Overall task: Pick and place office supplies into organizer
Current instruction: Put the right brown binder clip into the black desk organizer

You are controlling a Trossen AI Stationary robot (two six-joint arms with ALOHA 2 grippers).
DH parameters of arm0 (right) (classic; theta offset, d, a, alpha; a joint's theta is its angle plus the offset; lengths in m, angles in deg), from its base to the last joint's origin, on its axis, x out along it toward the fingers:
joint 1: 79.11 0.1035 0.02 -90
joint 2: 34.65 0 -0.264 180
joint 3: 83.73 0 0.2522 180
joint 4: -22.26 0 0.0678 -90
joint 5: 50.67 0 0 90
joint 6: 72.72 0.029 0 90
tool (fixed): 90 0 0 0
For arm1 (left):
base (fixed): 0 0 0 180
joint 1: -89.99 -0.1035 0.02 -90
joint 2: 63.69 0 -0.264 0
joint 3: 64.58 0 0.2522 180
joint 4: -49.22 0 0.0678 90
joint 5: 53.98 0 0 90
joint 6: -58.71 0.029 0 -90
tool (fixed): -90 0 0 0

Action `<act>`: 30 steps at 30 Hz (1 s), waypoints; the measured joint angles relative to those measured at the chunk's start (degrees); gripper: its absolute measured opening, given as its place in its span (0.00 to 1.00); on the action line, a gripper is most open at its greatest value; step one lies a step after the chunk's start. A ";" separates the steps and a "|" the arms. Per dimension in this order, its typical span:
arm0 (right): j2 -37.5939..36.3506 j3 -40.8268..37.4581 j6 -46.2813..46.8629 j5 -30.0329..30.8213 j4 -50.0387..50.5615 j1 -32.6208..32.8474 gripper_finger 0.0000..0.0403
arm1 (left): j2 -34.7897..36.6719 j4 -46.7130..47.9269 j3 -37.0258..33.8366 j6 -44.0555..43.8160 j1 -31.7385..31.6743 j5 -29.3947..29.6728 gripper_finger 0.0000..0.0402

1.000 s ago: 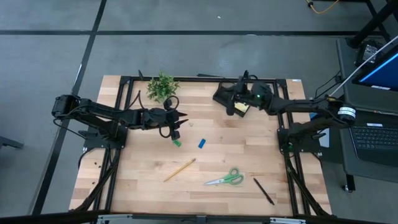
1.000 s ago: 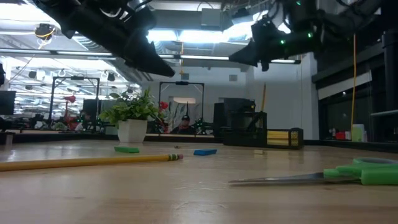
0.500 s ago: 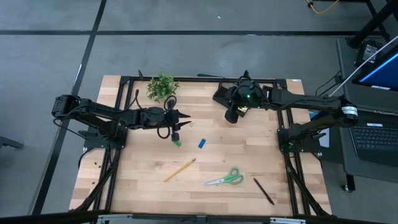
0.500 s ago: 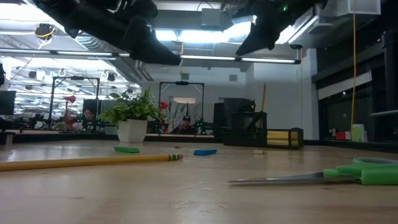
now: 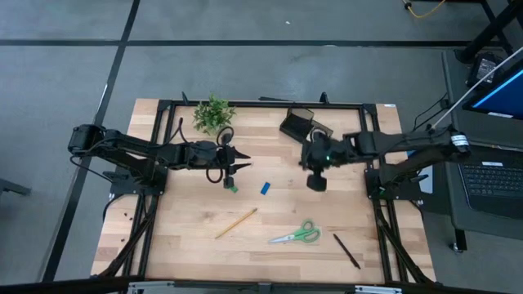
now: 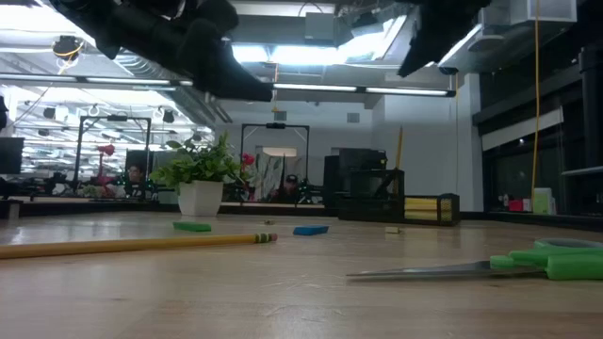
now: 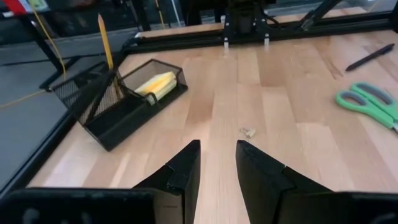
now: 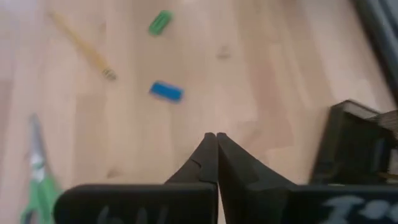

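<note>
Bare wood surrounds the empty, shut right gripper (image 5: 315, 181); left gripper (image 5: 233, 169), slightly parted, hovers above the green eraser (image 5: 232, 188)

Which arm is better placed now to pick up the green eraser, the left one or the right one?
The left, probably. In the high view the left gripper hovers open right beside the green eraser. The right gripper is shut and sits farther away, beyond the blue eraser, near the organizer.
</note>
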 joint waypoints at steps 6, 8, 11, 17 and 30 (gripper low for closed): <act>1.53 -0.12 -7.93 0.03 -0.90 4.83 0.02 | 0.00 1.87 0.00 0.04 0.00 -0.01 0.24; 2.37 -0.17 -8.57 0.00 -3.31 4.82 0.04 | 0.00 2.34 0.00 0.06 0.00 -0.18 0.25; 4.15 -0.15 -10.27 -1.56 -6.30 2.91 0.05 | 0.00 2.63 0.00 0.07 0.00 -1.81 0.25; 10.43 -0.15 -20.72 -6.35 -6.40 -1.43 0.01 | 0.00 2.62 0.00 0.07 0.00 -2.80 0.25; 19.77 0.29 -32.90 -8.23 -2.40 -4.89 0.01 | 0.02 1.96 0.00 -0.57 -0.33 -1.71 0.27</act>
